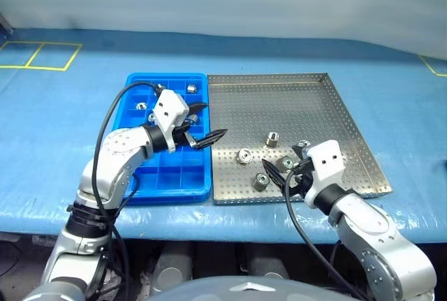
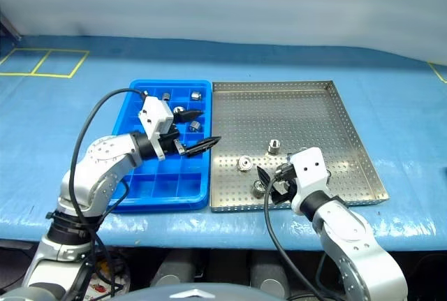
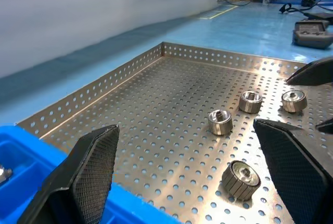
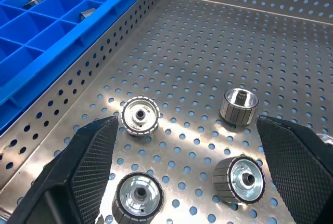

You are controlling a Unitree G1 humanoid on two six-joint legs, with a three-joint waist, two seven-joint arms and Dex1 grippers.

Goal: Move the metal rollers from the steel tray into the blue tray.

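The steel tray point(image 1: 279, 105) lies to the right of the blue tray point(image 1: 170, 191), their sides touching. Several metal rollers point(image 1: 244, 156) rest near the steel tray's front edge; in the right wrist view they are spread over the perforated floor point(image 4: 239, 105). More rollers point(image 1: 191, 88) sit in the blue tray's far compartments. My left gripper point(image 1: 215, 121) hangs open and empty above the seam between the trays, pointing toward the steel tray. My right gripper point(image 4: 186, 122) is open low over the front rollers, its fingers point(image 4: 88, 156) on either side of the group and holding nothing.
Both trays sit on a table with a blue cover point(image 1: 56, 126), near its front edge. Yellow tape lines point(image 1: 42, 55) mark the far left. A grey wall runs behind the table. Black cables loop from both wrists.
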